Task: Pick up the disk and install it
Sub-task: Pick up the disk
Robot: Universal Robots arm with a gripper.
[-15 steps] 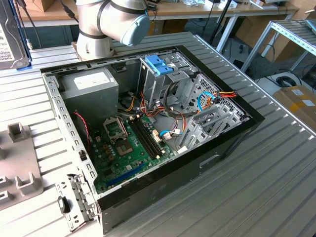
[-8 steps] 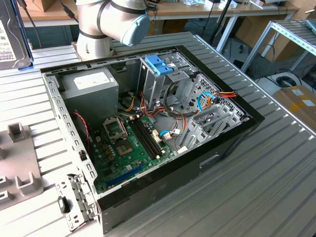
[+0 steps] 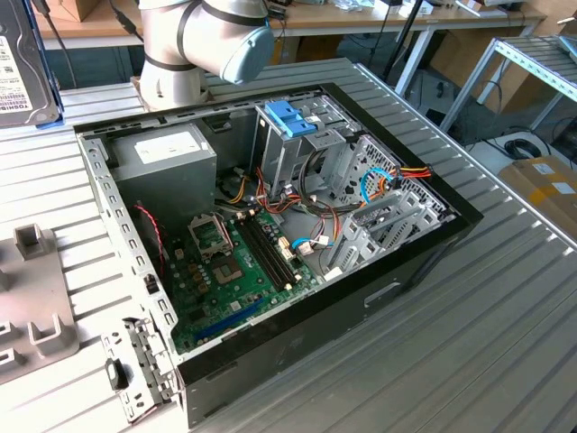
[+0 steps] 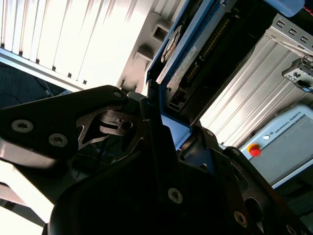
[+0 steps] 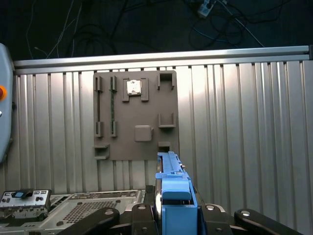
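Blue plastic edging is the giveaway: the gripper [image 5: 175,216] has closed on the disk [image 5: 172,183], pinching its blue carrier frame from both sides, so the drive stands on edge between the dark fingers [image 5: 211,215]. Gripping the frame and not the flat faces keeps the pressure off the white label and the metal body, I'd guess. It also leaves the connector end free; in the second wrist view the disk [image 4: 195,49] runs out from the gripper with its edge and connector row exposed.

From the exterior view the disk [image 3: 20,63] sits near the bench's far corner on the exterior view's left, its label turned toward the room. It is well apart from the open computer case [image 3: 424,248], which lies on its side in the middle of the bench [image 3: 487,352]. The arm [image 3: 207,36] rises from the far edge behind the case.

In the first wrist view a grey fixture board [image 5: 134,93], with its little brackets and slots, lies on the ribbed bench beyond the disk, near the bench's edge. That looks like the parking place for parts. The disk appears to hang clear of it, not resting in any slot.

Inside the case the drive cage [image 3: 279,153] with its blue handle [image 3: 290,117] stands beside the power-supply box [image 3: 167,153], above the green motherboard [image 3: 239,271]. No drive is in the cage as far as I can see, so the installing is not yet done.
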